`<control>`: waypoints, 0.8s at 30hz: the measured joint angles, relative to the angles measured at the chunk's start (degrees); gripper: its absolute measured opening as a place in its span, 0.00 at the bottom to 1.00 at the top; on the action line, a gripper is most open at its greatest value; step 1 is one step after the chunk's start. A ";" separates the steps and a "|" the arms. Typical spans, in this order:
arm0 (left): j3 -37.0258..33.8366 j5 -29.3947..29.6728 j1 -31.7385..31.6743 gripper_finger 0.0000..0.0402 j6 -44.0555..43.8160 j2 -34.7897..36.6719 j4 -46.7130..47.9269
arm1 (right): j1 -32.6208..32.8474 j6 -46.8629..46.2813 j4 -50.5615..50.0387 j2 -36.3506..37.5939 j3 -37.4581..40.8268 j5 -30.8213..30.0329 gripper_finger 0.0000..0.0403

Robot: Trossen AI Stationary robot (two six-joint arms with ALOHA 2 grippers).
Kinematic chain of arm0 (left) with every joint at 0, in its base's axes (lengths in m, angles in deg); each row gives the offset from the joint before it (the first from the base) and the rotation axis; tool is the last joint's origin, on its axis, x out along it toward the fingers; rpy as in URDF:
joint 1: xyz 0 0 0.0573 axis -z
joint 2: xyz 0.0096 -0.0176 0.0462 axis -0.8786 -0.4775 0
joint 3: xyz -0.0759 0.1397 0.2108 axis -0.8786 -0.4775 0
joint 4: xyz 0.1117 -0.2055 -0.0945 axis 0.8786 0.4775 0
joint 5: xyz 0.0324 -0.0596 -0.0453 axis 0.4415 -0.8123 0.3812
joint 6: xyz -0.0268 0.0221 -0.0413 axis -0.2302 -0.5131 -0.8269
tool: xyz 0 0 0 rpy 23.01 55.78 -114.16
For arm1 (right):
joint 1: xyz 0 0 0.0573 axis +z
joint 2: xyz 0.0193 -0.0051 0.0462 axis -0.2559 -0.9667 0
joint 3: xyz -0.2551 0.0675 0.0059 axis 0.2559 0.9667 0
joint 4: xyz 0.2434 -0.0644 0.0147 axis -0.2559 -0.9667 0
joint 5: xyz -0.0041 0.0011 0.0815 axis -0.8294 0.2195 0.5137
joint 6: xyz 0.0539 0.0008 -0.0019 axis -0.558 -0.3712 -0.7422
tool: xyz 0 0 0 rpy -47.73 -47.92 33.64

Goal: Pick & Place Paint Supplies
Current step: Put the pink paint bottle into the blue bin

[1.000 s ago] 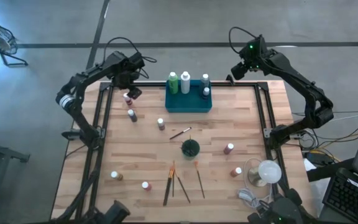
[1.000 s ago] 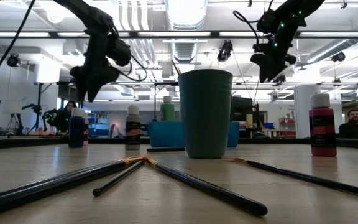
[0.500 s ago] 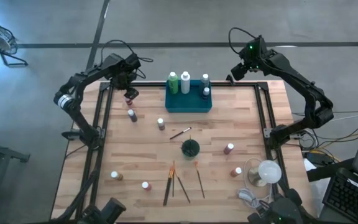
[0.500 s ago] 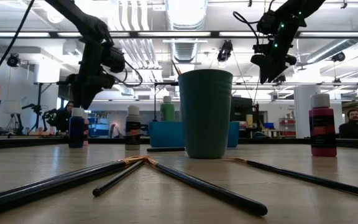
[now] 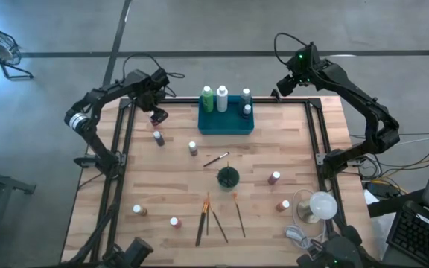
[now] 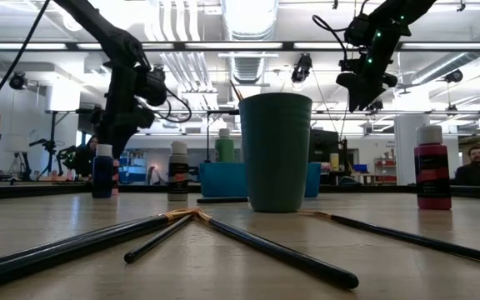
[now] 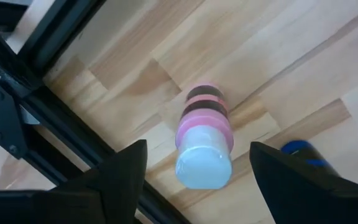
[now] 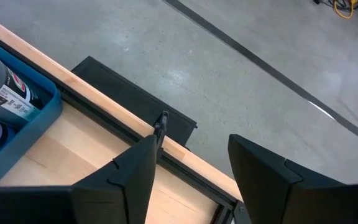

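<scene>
- Left wrist view: the left gripper (image 7: 194, 171) hangs open over the pink bottle (image 7: 204, 144), whose white cap sits between the two dark fingers (image 7: 114, 177) with clear wood on either side — nothing is gripped.
- To do this pick well, I judge the bottle should be kept centred between the fingers, the descent carried past the cap so the pads meet the pink body, and only then the squeeze; a grip on the cap alone could let it tip.
- A blue thing (image 7: 300, 149) shows just beyond one finger — probably the neighbouring bottle, though it is too cut off to be sure; that finger should not nudge it.
- The right gripper (image 8: 188, 171) waits open and empty over the table's far edge, the teal tray (image 8: 39, 106) off to one side of its fingers.
- The wooden table (image 5: 274, 149) is bare butcher-block, framed by black rails, with bottles, paintbrushes (image 5: 207, 216) and a dark green cup (image 5: 228, 177) scattered on it.
- In the low view, an open workshop with ceiling lights lies beyond.
</scene>
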 joint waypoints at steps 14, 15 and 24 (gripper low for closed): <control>-0.87 0.00 0.00 0.71 0.07 0.00 -1.12 | 0.00 0.42 0.09 0.00 0.00 0.00 0.51; -0.87 0.00 0.00 0.71 0.07 0.00 -1.21 | 0.00 0.41 0.09 0.00 0.00 0.00 0.50; -0.87 0.00 0.00 0.62 0.04 0.00 -1.28 | 0.00 0.42 0.09 0.00 0.00 0.00 0.45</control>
